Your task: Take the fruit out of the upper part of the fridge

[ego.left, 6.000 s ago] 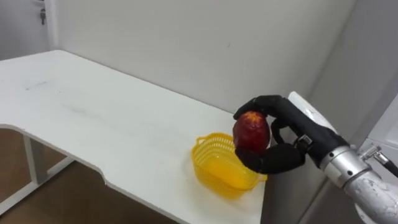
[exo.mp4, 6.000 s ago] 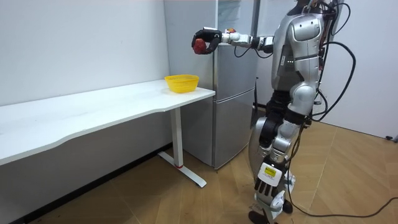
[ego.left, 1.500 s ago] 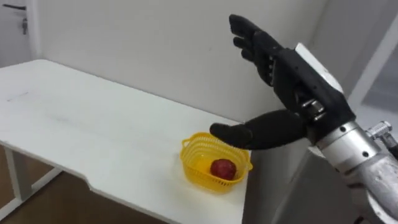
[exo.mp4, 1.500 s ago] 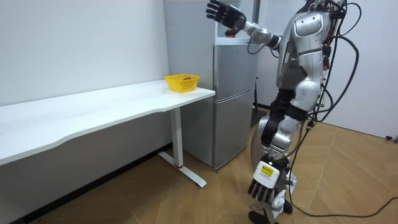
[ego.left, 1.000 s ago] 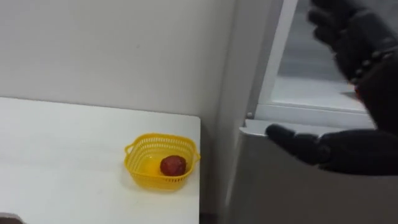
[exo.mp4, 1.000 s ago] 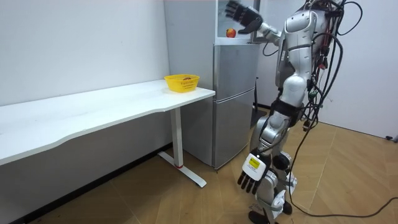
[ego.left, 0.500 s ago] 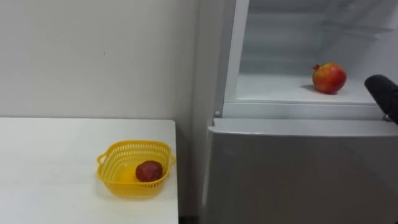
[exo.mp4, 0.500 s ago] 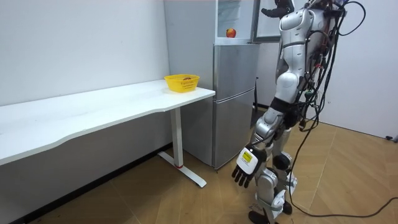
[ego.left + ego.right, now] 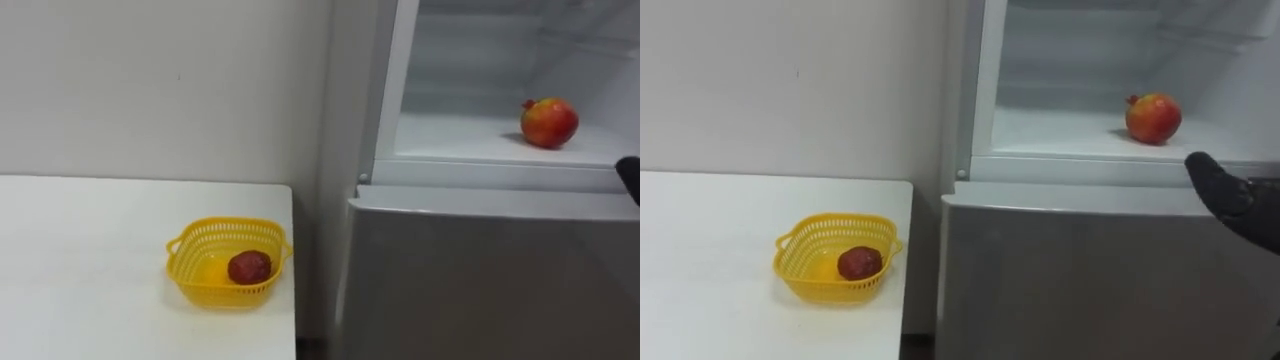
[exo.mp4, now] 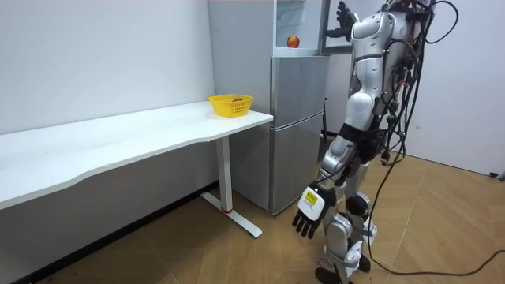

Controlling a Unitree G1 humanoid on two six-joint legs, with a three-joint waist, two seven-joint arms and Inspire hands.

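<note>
A red and yellow fruit (image 9: pixel 548 122) lies alone on the white shelf of the open upper fridge compartment (image 9: pixel 470 145). It also shows in the room view as a fruit (image 10: pixel 293 41) inside the grey fridge (image 10: pixel 298 126). My right hand (image 9: pixel 1232 202) is open at the right edge, below and right of that fruit and apart from it. In the room view this raised right hand (image 10: pixel 342 16) is beside the fridge door. My left hand (image 10: pixel 309 211) hangs open near my knee.
A yellow basket (image 9: pixel 192 268) holding a dark red fruit (image 9: pixel 249 267) stands at the white table's (image 9: pixel 90 260) corner, next to the fridge. The closed lower fridge door (image 9: pixel 480 285) is right in front of me. A white wall runs behind the table.
My right hand has withdrawn from in front of the fridge opening to the right edge, uncovering the fruit on the shelf. My body has turned from the table toward the fridge.
</note>
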